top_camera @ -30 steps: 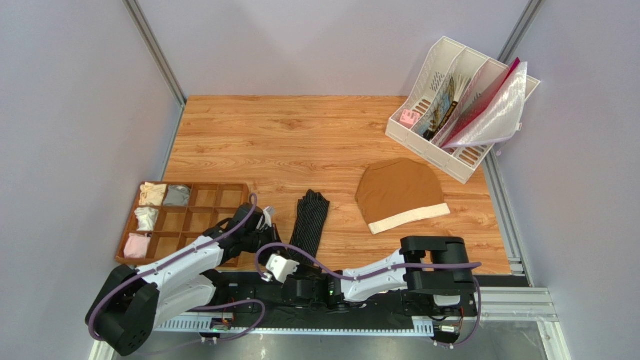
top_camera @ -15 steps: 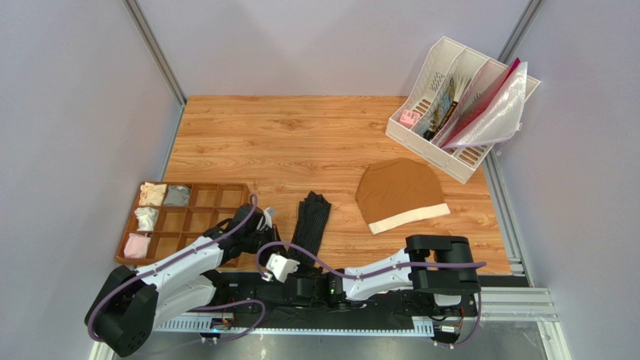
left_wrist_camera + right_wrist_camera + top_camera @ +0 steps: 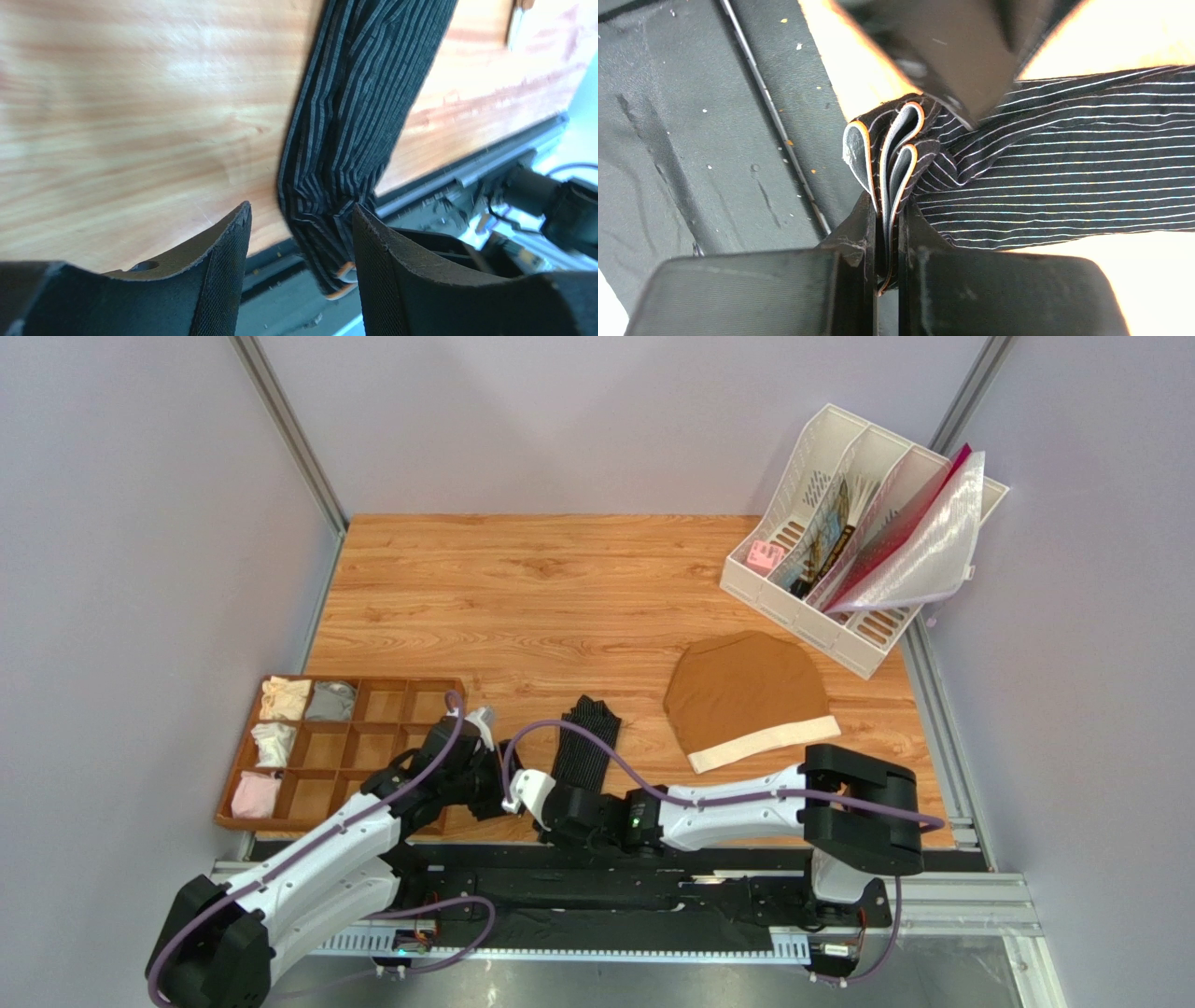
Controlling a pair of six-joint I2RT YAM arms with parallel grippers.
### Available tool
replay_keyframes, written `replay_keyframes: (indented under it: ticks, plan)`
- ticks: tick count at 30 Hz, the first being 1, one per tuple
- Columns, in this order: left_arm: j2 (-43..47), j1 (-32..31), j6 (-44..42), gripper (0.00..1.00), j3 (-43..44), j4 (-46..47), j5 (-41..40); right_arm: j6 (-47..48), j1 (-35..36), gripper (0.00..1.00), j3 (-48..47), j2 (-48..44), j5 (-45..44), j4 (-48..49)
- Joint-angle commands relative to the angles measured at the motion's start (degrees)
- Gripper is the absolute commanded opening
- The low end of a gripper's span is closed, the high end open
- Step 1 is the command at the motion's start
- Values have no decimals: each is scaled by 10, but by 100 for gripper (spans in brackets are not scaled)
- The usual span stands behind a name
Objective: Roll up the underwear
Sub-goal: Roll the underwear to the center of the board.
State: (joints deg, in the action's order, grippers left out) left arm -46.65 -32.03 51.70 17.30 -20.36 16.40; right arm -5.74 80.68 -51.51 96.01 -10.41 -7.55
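Observation:
The underwear (image 3: 584, 739) is a narrow folded strip of black fabric with fine pale stripes, lying lengthwise near the table's front edge. My right gripper (image 3: 887, 210) is shut on its near end, and the grey waistband folds (image 3: 896, 150) bunch up just past the fingertips. In the top view that gripper (image 3: 558, 805) reaches in from the right, low over the table's edge. My left gripper (image 3: 300, 213) stands open just left of the same end. The underwear (image 3: 365, 119) runs away from its fingers, with the pinched end hanging between them without touching.
Plain brown briefs (image 3: 744, 697) with a cream waistband lie to the right of the strip. A wooden divided tray (image 3: 368, 751) holding small rolled cloths sits at the left. A white file rack (image 3: 807, 490) stands at the back right. A black rail (image 3: 631, 875) runs along the front.
My left gripper has opened and let go of the near end. My right gripper has closed and now pinches that end, which has shifted slightly.

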Motion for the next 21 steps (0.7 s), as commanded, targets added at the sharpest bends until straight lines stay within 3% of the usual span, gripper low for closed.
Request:
replay_keyframes:
  ticks: [1, 11, 15, 21]
  plan:
    - [15, 4, -13, 60, -2, 19, -63, 3, -47, 0, 3, -36, 95, -4]
    - [113, 6, -34, 60, -36, 61, -108, 18, -151, 0, -5, -21, 275, -19]
    - [164, 4, -49, 59, -69, 130, -80, 21, -193, 0, -30, -2, 349, -29]
    - [145, 4, -108, 58, -95, 200, -16, 24, -246, 0, -73, 51, 439, -57]
